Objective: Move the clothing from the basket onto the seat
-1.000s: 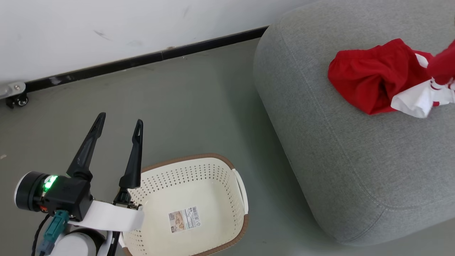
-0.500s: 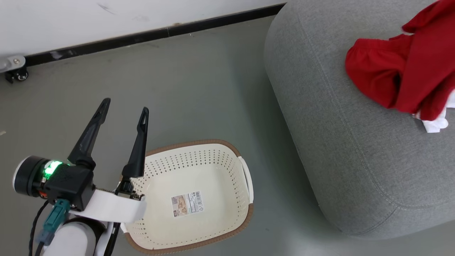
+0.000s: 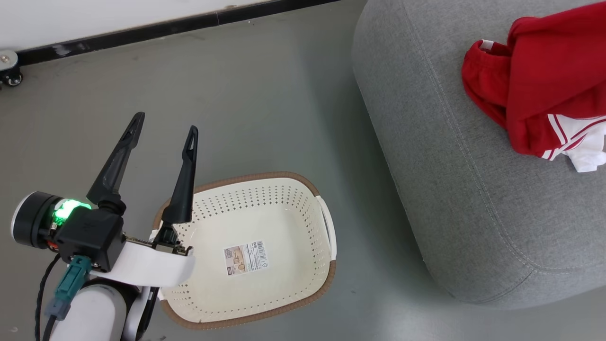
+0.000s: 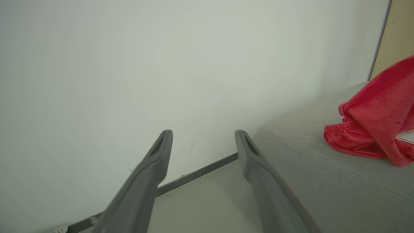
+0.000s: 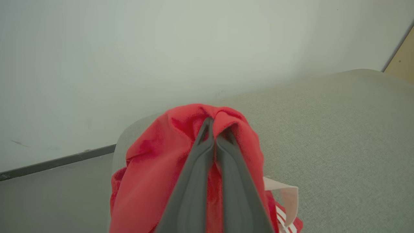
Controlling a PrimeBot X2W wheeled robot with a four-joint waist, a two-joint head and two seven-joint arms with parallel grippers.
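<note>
clothing [image 3: 544,80]: 2 garments on seat [image 3: 450,189]; 1 basket [image 3: 284,208]; right end effector [image 5: 216,129] pinching clothing; left end effector [image 3: 165,122] spread

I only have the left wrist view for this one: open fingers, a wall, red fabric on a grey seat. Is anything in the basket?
Observer: No. The head view shows the basket holding no fabric, just a label on its floor.
Operator: Is the right tool off the clothing?
Observer: No. In the right wrist view the right tool is shut on a fold of the clothing, above the seat.
Operator: Where is my left tool relative to the basket?
Observer: The head view puts the left tool at the basket's left end, open and holding nothing. I cannot tell its height.
</note>
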